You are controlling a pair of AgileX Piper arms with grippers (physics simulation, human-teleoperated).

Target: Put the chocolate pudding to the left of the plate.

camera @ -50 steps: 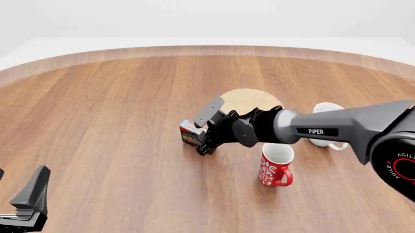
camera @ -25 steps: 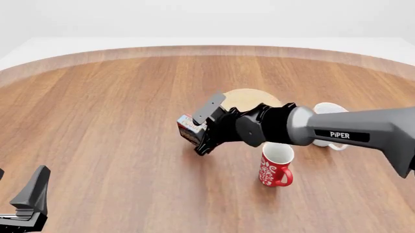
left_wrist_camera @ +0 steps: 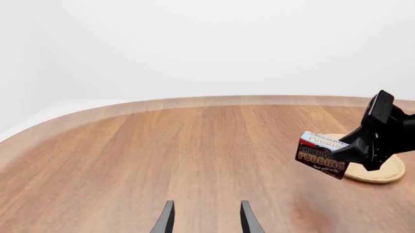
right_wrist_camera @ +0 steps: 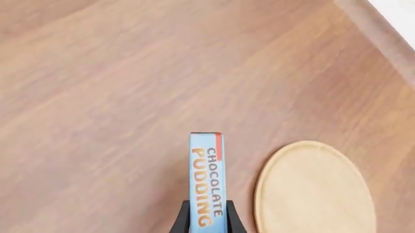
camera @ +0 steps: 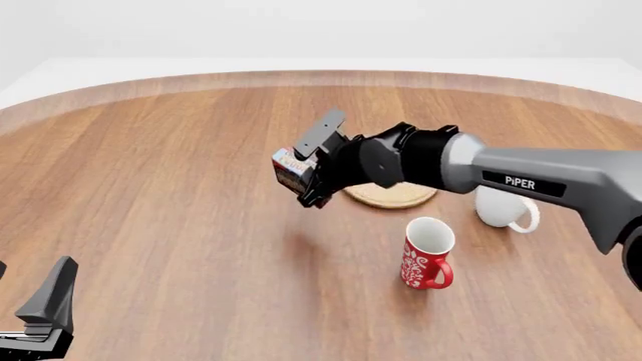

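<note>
The right gripper (camera: 313, 171) pinches the chocolate pudding (camera: 290, 171) between its fingers, holding the carton tilted in the air above the table (camera: 171, 188), clear of the wood, with a faint shadow below it. The carton hangs just left of the plate (camera: 393, 197), which lies flat on the table and is partly hidden by the right arm in the front view. Nearer and to the right of the plate stands a red patterned mug (camera: 425, 254); a white mug (camera: 504, 207) sits farther right. The left gripper (left_wrist_camera: 205, 219) rests low at the near left, fingers spread apart, holding nothing.
</note>
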